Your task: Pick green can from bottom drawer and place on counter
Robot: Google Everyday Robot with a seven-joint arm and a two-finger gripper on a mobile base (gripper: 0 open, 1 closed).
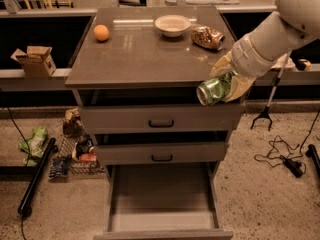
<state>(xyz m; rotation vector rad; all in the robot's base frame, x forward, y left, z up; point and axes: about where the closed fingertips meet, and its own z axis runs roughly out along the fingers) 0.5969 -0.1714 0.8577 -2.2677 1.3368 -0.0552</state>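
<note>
Held green can (214, 90) sideways in closed jaws, table (140, 59) edge just beside them, open bottom drawer (160, 199) well below; judged light, slick, dentable, best gripped gently round mid-body.

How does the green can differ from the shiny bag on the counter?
The green can is green; the bag is gold-brown. The can hangs in the air on its side, held by the claw by the front right corner of the counter; the bag rests on the counter at the back right, beside the bowl. Both are shiny.
</note>
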